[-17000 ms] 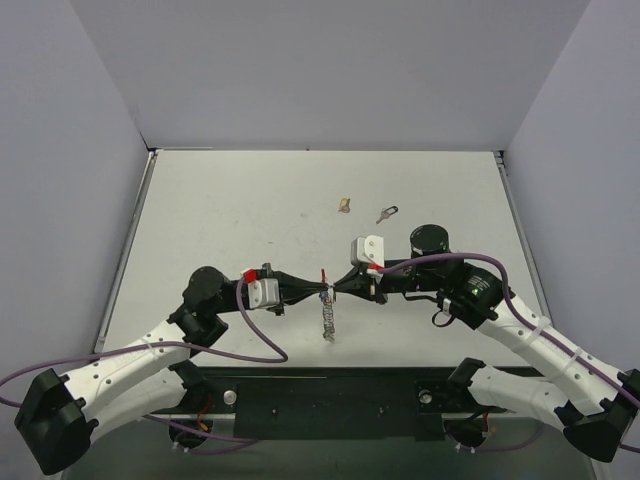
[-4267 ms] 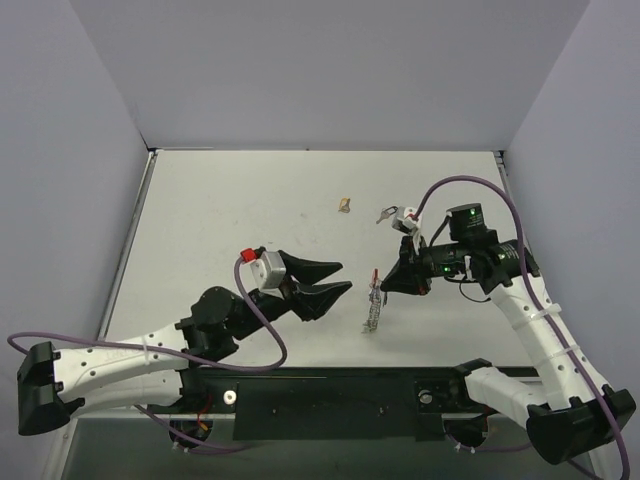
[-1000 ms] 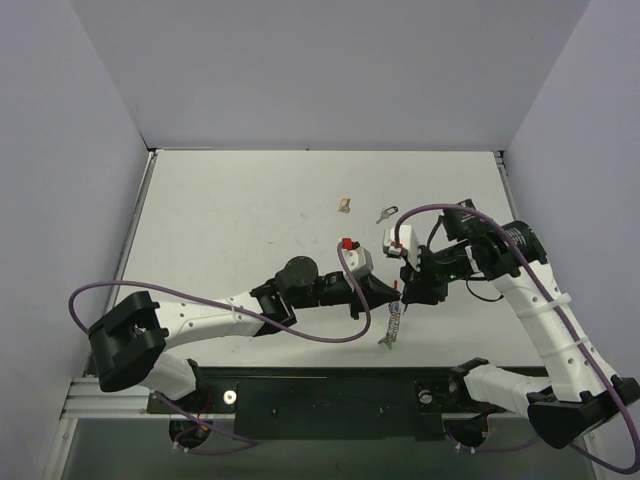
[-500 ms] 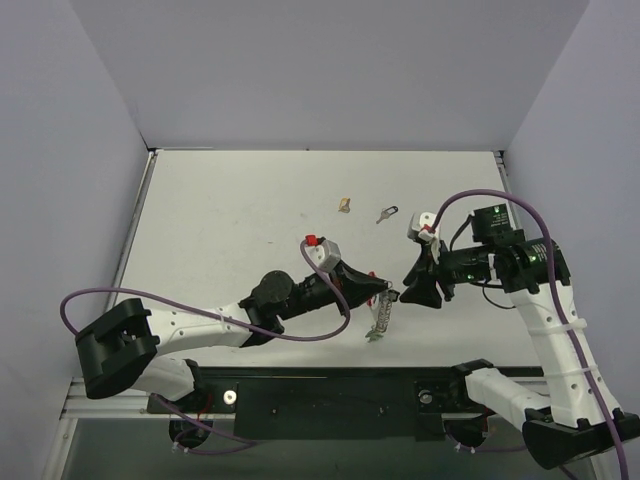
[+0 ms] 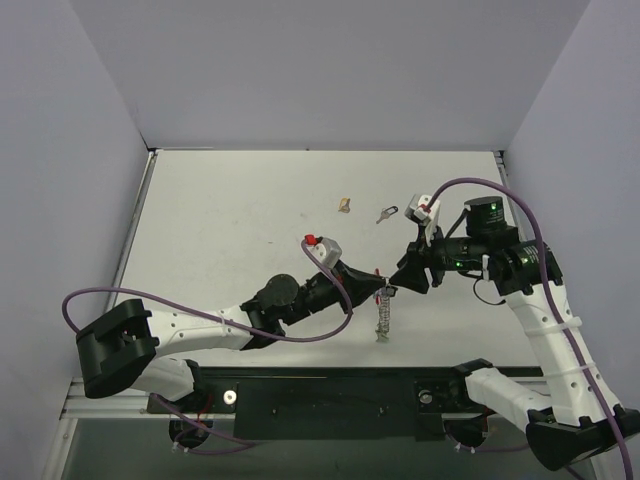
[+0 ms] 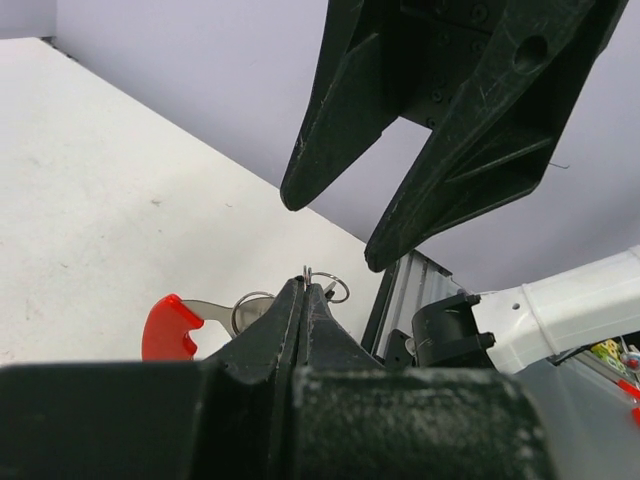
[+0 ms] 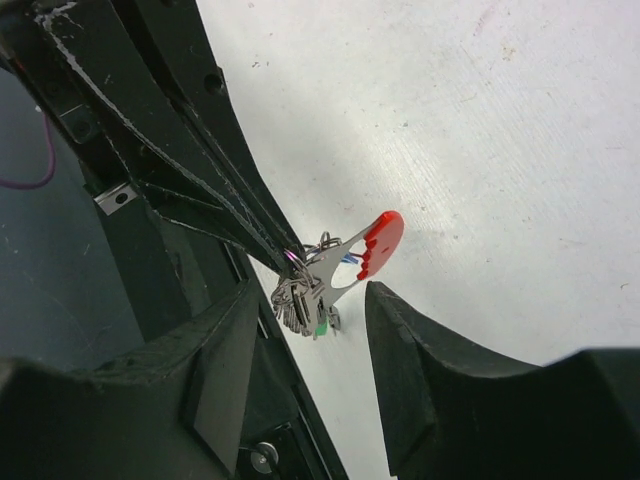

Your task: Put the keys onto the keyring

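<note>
L grip [image 6: 304, 292]: you've got it clenched on keyring [image 7: 335, 262] | R grip [image 7: 312, 295]: jaws apart, holding nothing; just beside keyring | lone key [image 5: 387, 213]: on table [image 5: 220, 220], well apart

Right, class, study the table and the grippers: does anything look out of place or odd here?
One small tan scrap lies on the table toward the far side, near a lone key; it looks like a stray. The keyring hangs from the shut left gripper. Nothing looks spilled or damaged.

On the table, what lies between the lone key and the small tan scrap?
Nothing: the top view shows bare table between the key and the tan scrap.
</note>
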`<state>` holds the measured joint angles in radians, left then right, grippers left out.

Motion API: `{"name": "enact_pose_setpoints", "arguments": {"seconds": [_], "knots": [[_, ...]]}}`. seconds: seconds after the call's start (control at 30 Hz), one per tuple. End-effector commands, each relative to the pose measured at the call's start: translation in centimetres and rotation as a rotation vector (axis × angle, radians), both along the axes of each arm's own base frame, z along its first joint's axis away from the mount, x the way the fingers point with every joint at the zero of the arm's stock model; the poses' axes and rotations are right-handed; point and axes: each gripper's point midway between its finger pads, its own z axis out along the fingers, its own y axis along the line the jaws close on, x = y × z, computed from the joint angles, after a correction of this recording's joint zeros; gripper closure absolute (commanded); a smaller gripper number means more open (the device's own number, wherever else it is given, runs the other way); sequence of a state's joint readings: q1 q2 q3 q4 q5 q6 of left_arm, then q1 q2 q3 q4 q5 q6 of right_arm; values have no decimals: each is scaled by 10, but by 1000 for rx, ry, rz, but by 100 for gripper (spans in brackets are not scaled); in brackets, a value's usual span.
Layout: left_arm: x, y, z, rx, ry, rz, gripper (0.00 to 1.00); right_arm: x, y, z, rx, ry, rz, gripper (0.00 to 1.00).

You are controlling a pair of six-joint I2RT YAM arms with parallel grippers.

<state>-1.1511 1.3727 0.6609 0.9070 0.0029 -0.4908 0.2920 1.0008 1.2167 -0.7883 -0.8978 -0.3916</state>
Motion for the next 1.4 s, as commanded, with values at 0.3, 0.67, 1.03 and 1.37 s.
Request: {"name": "enact_pose_setpoints", "arguments": {"seconds": [0.3,0.67,1.03,1.37], "knots": [[8,4,54,-133,-21,53,100,10,5,-18,-20,28,-83,57],[10,7,52,-125,-19,70,100,15,-2,-18,-47,5,-124,70],[7,8,54,-127,-24,61,100,-4,10,-14,11,29,6,92],[15,24,62,-216,25,128,100,-7,10,-24,-15,23,31,100]]}}
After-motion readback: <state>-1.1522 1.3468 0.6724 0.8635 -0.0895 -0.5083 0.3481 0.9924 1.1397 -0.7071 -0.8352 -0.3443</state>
